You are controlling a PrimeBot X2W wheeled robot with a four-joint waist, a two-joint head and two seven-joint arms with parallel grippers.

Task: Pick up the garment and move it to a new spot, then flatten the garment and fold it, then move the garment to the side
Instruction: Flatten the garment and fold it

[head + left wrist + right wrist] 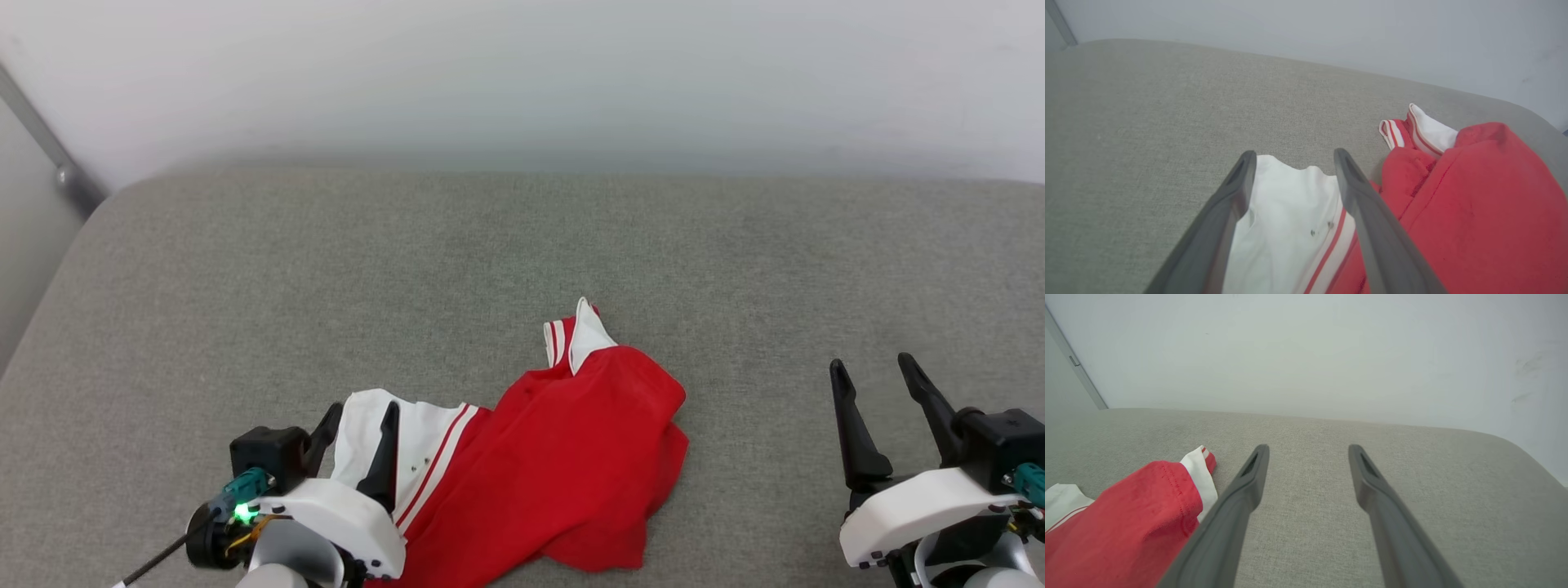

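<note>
Left gripper (pixel 363 408) nearest, low at bench (pixel 522 245) front: fingers spread wide, astride white sleeve, gripping nothing. Garment (pixel 571 457) lies crumpled, left of centre, one striped cuff poking up. Right gripper (pixel 871 361) well apart from the cloth, fingers wide, empty. Judged step: garment set down, flattening due. Next move calls for both grippers to pinch opposite edges and pull cloth flat.

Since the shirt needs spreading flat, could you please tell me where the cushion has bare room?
The far stretch of the grey cushion, between the garment and the wall, is bare; so is the strip between garment and right pincer. Crowded near left, where the left pincer stands over the white sleeve.
</note>
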